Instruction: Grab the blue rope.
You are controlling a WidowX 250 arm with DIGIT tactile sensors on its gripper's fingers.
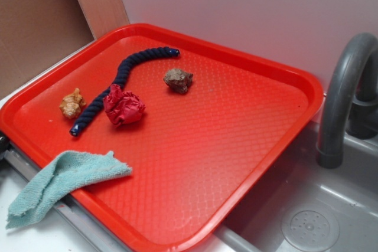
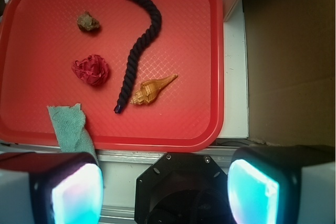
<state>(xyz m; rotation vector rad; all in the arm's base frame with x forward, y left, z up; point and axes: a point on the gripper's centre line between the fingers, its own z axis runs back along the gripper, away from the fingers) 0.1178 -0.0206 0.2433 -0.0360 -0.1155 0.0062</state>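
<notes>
The blue rope [image 1: 121, 78] [image 2: 137, 51] lies in a loose S-curve on the red tray [image 1: 224, 146] [image 2: 194, 35], dark navy and twisted, its bright blue ends only faintly visible. It runs between a tan shell [image 1: 72, 104] [image 2: 150, 91] and a red cloth ball [image 1: 123, 106] [image 2: 91, 70]. My gripper [image 2: 165, 190] shows only in the wrist view, high above and outside the tray's near edge. It is open, with nothing between its glowing pads [image 2: 77, 195]. The exterior view does not show the gripper.
A brown rock [image 1: 178, 79] [image 2: 87, 21] sits further into the tray. A light teal towel [image 1: 62, 181] [image 2: 71, 127] drapes over the tray's edge. A grey faucet [image 1: 345, 87] and a sink drain [image 1: 310, 228] are beside the tray. A cardboard wall [image 2: 291, 56] stands past the other side.
</notes>
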